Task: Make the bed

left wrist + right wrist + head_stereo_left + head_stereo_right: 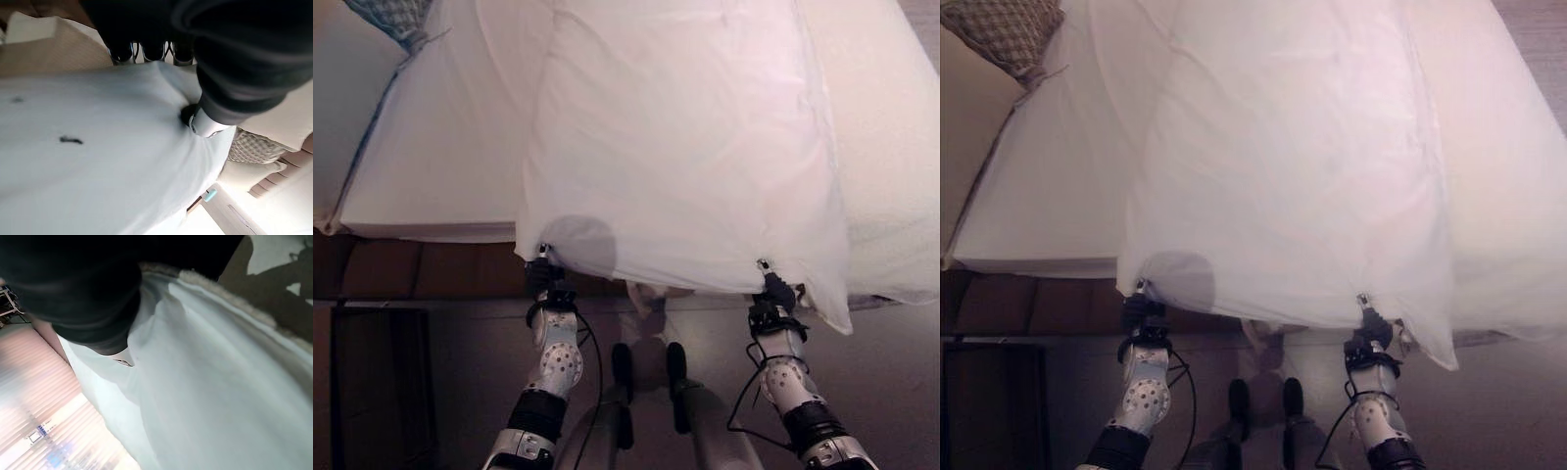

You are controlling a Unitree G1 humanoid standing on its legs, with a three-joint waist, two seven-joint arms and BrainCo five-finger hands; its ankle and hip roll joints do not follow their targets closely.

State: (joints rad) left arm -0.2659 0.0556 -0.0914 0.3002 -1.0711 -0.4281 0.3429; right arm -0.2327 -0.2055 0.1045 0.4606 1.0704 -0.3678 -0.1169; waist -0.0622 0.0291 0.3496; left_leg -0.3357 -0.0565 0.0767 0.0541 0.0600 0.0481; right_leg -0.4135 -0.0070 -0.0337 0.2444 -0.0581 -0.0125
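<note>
The left hand (544, 269) in the left eye view is raised to the near edge of a white sheet (685, 137), its fingers curled onto the hem at the sheet's near left corner. The right hand (773, 289) does the same at the hem well off to the other side, near the sheet's near right corner. Beyond both hands the sheet spreads away over the bed (431, 186), lying along the middle and right of the mattress, with bare mattress beyond the left hand's outer side. A checked pillow (396, 18) lies far beyond the left hand, at the far left corner of the bed.

The right eye view gives the same layout: left hand (1141, 304) and right hand (1371, 328) each gripping the lifted hem, the sheet's edge stretched between them and hanging off the bed's near side.

In the left wrist view the left hand's dark cover sits above the cloth; its fingers (146, 49) curl over a fold of the sheet (98, 161) and the thumb (203, 122) presses into it, pinching the fabric.

In the right wrist view the right hand's dark cover lies against the sheet (210, 396), one light part of the hand (122, 356) touching the cloth; a fuzzy blanket edge (225, 296) runs just beyond it.
</note>
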